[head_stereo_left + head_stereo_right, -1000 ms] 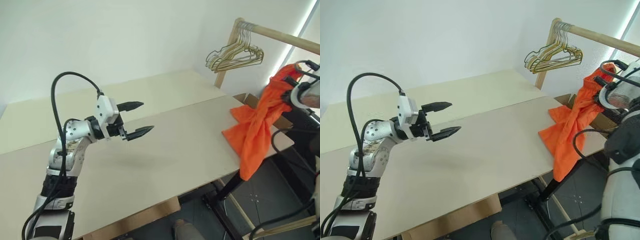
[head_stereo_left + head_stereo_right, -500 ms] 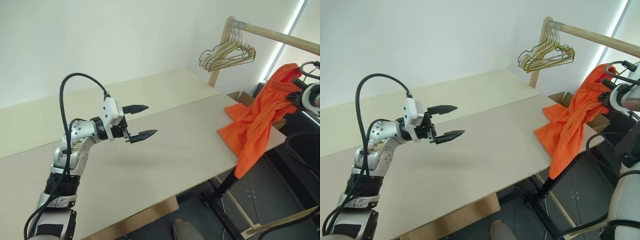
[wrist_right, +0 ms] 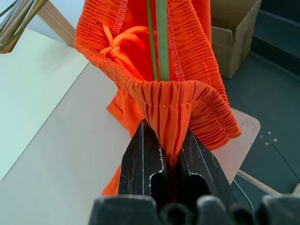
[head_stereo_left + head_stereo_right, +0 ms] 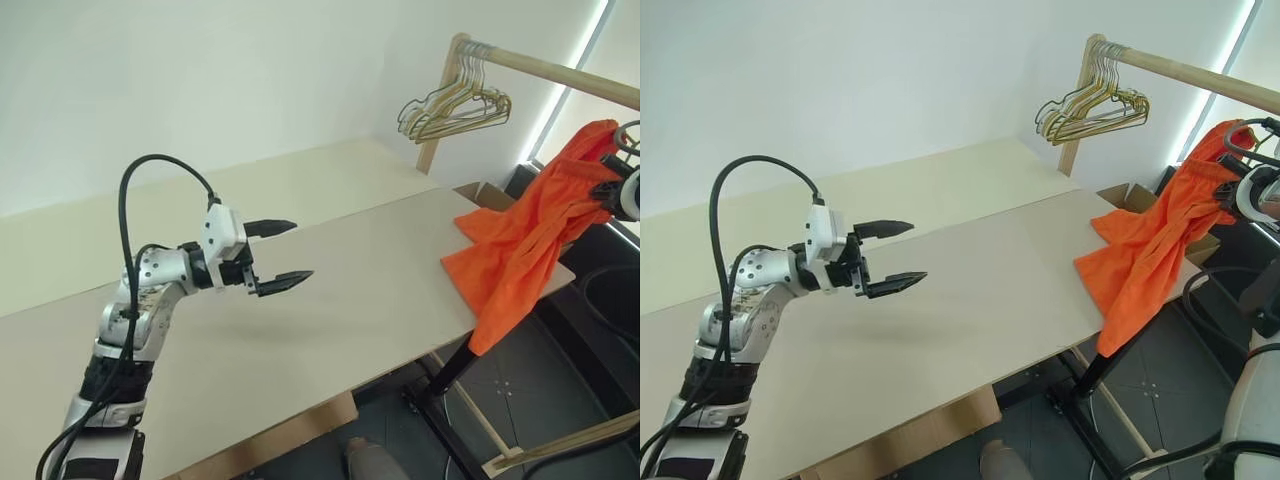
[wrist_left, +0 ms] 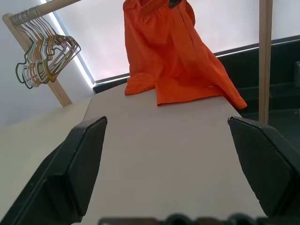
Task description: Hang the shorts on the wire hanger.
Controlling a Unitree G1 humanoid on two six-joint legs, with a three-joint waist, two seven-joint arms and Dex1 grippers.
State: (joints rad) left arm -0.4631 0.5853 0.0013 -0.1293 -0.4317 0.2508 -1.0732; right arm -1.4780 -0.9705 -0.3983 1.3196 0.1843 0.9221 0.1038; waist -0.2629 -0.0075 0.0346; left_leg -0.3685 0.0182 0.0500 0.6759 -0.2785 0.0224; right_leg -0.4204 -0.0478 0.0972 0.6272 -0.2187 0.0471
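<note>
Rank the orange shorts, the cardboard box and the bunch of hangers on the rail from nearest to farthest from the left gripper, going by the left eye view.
Measured from the left gripper, open over the table:
1. Shorts, draped over the table's right end, pinched by the right gripper.
2. Cardboard box, just beyond the shorts, behind the table's right corner.
3. Bunch of hangers, up on the wooden rail, far right.

Bright, even daylight from the window strip (image 4: 572,78) at right; soft faint shadow on the table (image 4: 300,330); sharp throughout, blown-out glare behind.
</note>
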